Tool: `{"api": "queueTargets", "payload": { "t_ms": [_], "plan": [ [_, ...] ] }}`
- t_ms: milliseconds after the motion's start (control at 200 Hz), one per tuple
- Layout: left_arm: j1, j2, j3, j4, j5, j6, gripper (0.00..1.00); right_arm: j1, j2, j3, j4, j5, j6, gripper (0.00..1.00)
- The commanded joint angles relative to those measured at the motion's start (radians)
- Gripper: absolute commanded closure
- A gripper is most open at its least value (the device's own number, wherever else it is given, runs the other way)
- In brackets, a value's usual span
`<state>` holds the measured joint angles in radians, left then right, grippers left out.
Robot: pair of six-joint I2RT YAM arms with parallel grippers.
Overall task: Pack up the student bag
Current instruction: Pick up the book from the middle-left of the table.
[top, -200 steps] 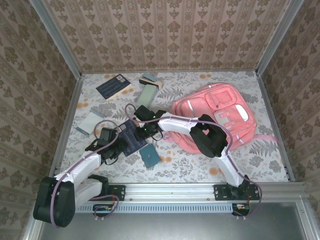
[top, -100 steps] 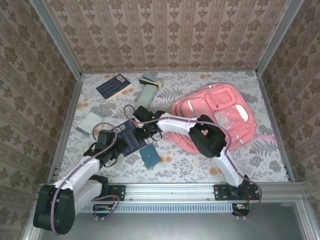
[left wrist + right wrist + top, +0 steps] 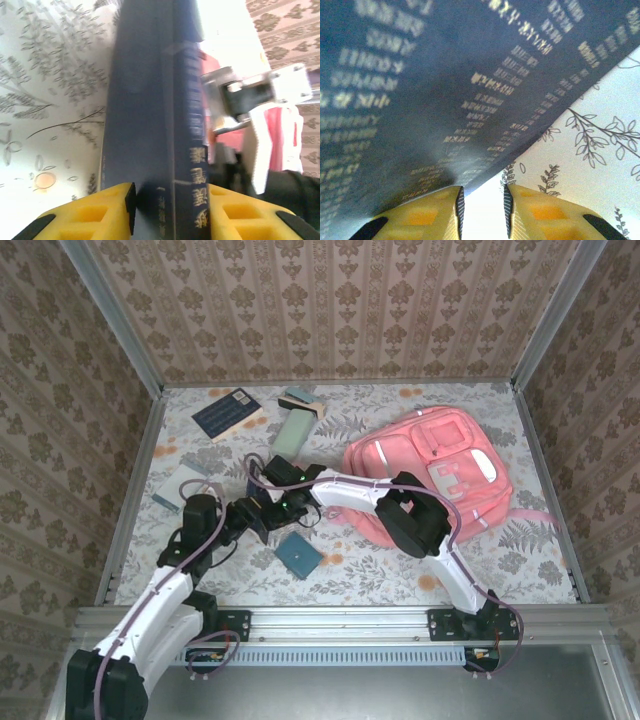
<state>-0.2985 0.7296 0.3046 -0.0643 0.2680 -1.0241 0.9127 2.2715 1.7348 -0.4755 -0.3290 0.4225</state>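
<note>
— What does the work rest on, and what closes it in?
— A table (image 3: 400,575) under a pale cloth printed with grey leaves and orange blooms. Walls (image 3: 330,310) papered in brown damask stand on three sides. Metal posts (image 3: 112,320) rise at the corners, and a metal rail (image 3: 340,622) runs along the bottom of the frame.
— Where is the student bag (image 3: 455,465)?
— It lies flat on the cloth, right of centre in the top view, with its front pockets up. Its long axis runs roughly across the frame, left to right. A pink strap (image 3: 535,515) trails off its lower right side. Which end is the top cannot be told. The right arm (image 3: 410,515) crosses its lower left part.
— And the left gripper (image 3: 170,200)?
— Its yellow fingers (image 3: 85,217) are pressed on a dark blue book (image 3: 145,100). The book stands on edge between them, its gold-lettered spine facing the wrist camera.
— The right gripper (image 3: 482,200)?
— It sits at the same book, just left of the bag. Its jaws stand a narrow gap apart, with the cover's edge at one fingertip. Whether they pinch it cannot be told.
— What else lies on the cloth?
— A small teal book (image 3: 299,554) lies below the grippers and a pale green box (image 3: 292,430) above them. A dark book (image 3: 225,412) is at upper left and a light blue pad (image 3: 172,490) near the left edge.
</note>
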Motion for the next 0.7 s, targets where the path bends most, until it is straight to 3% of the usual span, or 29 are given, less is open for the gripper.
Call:
{"api": "queueTargets", "payload": {
  "t_ms": [0, 60, 140, 440, 695],
  "plan": [
    [0.001, 0.013, 0.033, -0.080, 0.008, 0.004, 0.71, 0.017, 0.007, 0.020, -0.012, -0.043, 0.003, 0.68],
    [0.009, 0.015, 0.030, -0.124, -0.006, 0.004, 0.64, 0.015, -0.003, 0.015, -0.013, -0.032, 0.000, 0.68],
    [0.015, 0.008, 0.027, -0.161, -0.009, 0.018, 0.64, 0.016, -0.009, 0.012, -0.020, -0.023, -0.005, 0.67],
    [0.026, -0.028, 0.073, -0.247, -0.032, 0.073, 1.00, 0.010, -0.082, 0.003, -0.050, 0.035, -0.028, 0.64],
    [0.026, -0.052, 0.172, -0.297, -0.035, 0.101, 1.00, -0.072, -0.339, -0.134, -0.102, 0.266, -0.093, 0.57]
  ]
}}
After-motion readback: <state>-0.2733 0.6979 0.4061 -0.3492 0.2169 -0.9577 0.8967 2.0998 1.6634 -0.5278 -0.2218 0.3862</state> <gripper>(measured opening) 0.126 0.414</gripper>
